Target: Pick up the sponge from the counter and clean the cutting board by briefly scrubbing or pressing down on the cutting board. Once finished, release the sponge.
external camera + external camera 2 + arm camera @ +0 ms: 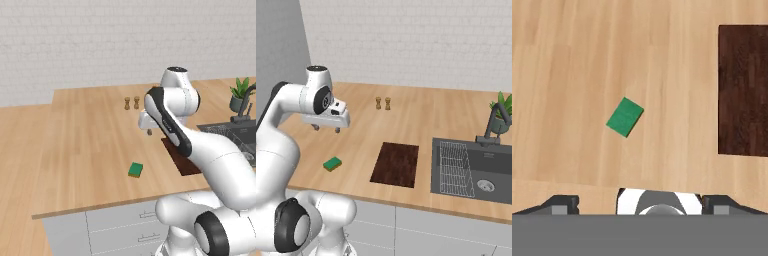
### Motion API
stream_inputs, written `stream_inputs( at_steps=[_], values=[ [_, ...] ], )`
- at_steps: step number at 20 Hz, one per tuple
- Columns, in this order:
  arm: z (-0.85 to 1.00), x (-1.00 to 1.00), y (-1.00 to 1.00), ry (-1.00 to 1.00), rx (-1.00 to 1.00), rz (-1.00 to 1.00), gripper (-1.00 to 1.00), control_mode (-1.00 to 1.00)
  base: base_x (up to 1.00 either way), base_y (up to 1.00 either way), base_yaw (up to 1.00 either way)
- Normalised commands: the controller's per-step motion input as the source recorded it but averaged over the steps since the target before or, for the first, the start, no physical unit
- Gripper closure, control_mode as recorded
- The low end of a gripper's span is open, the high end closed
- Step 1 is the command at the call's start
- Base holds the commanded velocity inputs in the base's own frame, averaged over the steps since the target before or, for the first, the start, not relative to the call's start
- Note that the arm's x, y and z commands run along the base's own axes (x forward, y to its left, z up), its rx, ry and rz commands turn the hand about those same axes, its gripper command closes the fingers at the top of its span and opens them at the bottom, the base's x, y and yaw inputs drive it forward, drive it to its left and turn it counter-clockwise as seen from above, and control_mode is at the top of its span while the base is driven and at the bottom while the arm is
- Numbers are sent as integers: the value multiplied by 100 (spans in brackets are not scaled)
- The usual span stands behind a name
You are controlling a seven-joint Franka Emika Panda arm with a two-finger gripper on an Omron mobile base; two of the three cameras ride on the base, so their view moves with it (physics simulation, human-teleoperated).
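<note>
1. The sponge (332, 163) lies flat on the counter (421, 117), green side up, untouched. Nothing of the pick-up is done yet, as far as the pictures show.
2. In the hand view the sponge (625, 116) sits a little toward 9 o'clock of centre, turned at a slant to the wood grain, with bare counter all round it.
3. The cutting board (396, 163) lies at 3 o'clock of the sponge in the right base view, near but clearly apart, and between the sponge and the sink (478, 172). Its surface carries nothing.
4. The gripper (326, 128) hangs high above the counter, at about 12 o'clock of the sponge in the right base view. Its two fingers point down, set wide apart and empty.
5. Judged from this, the whole task remains: descend over the sponge, turn the hand to match its slant, close on it, carry it toward 3 o'clock onto the board, press or scrub briefly, then let go.
6. Two small shakers (383, 103) stand at the far side of the counter, and a potted plant (501, 117) stands behind the sink; both are well clear of the likely path.
</note>
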Motion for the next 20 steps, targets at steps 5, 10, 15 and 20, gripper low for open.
stream_inputs(
  at_steps=[5, 10, 15, 20],
  values=[
    [-92, 0, 32, 10, -2, -2, -100, -100, 0, 0, 0],
    [-86, 23, 20, 8, 0, -14, -100, -100, 0, 0, 0],
    [-78, 53, -2, 6, 0, -26, -100, -100, 0, 0, 0],
    [-36, 45, 11, 0, 0, -24, -100, -100, 0, 0, 0]
  ],
)
